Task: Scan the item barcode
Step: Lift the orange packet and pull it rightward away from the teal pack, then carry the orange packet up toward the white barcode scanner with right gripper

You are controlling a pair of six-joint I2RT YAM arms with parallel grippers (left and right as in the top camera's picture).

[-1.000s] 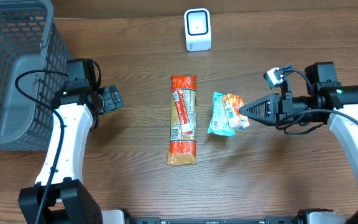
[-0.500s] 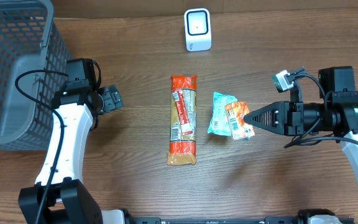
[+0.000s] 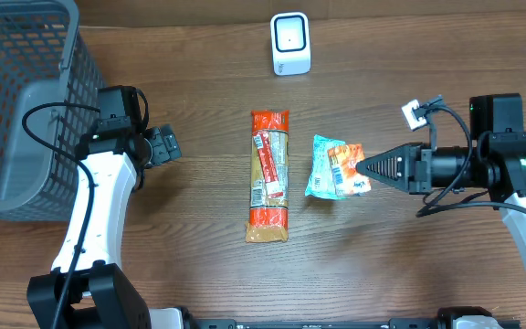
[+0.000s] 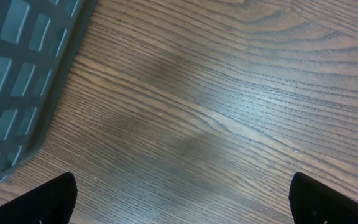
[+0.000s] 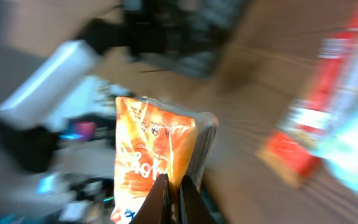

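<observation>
- Pinches orange snack packet (image 3: 343, 163) in clamped right gripper (image 3: 363, 169), just right of long red pack (image 3: 268, 175).
- Holds left gripper (image 3: 166, 144) spread wide, empty, left of long red pack.

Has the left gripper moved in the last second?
No. The left gripper sits just where it was, open, right of the basket.

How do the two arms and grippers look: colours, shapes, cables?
Both arms have white rounded links with black joints. The left arm carries a looping black cable; the right arm has one too, plus a small green light. The left gripper and right gripper are black; the right one tapers to a point.
</observation>
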